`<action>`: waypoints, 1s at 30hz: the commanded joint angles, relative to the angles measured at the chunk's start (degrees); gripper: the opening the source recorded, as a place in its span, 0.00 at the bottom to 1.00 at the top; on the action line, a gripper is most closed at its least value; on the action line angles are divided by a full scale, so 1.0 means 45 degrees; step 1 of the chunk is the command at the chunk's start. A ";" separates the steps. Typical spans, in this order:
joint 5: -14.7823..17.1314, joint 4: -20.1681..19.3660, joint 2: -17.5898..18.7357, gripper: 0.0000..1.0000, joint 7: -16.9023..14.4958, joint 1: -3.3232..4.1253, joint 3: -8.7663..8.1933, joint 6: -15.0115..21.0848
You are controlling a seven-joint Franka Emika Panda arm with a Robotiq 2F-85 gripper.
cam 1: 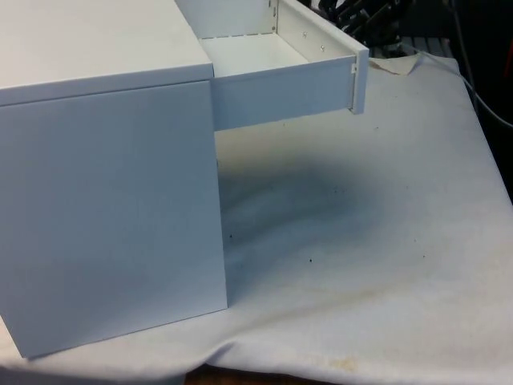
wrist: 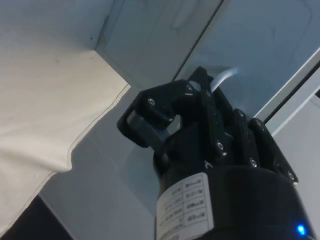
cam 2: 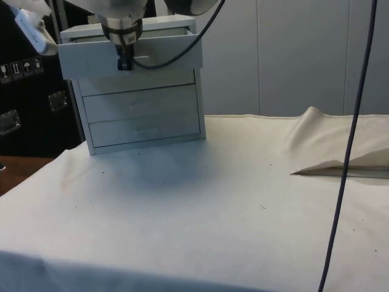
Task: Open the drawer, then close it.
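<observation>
A white chest of drawers (cam 1: 104, 200) stands on the cloth, with its top drawer (cam 1: 280, 92) pulled well out towards the front view's right. In the side view the drawer front (cam 2: 164, 52) juts out over the three lower drawers. My black gripper (cam 2: 124, 61) hangs at the middle of that front, at the thin metal handle (cam 2: 143, 58). In the wrist view the gripper (wrist: 200, 82) is pressed close to the drawer front, with the fingers together on the silver handle (wrist: 225, 77), which curves out past the tips.
The three lower drawers (cam 2: 140, 103) (cam 2: 143, 128) are shut. A raised fold of cloth (cam 2: 328, 146) lies at the side view's right. A dark cable (cam 2: 352, 152) hangs down in front of it. Bare cloth (cam 1: 361, 241) spreads below the open drawer.
</observation>
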 commanded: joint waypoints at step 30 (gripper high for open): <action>-0.0242 0.0064 0.0038 1.00 0.0267 -0.0038 0.0306 -0.0331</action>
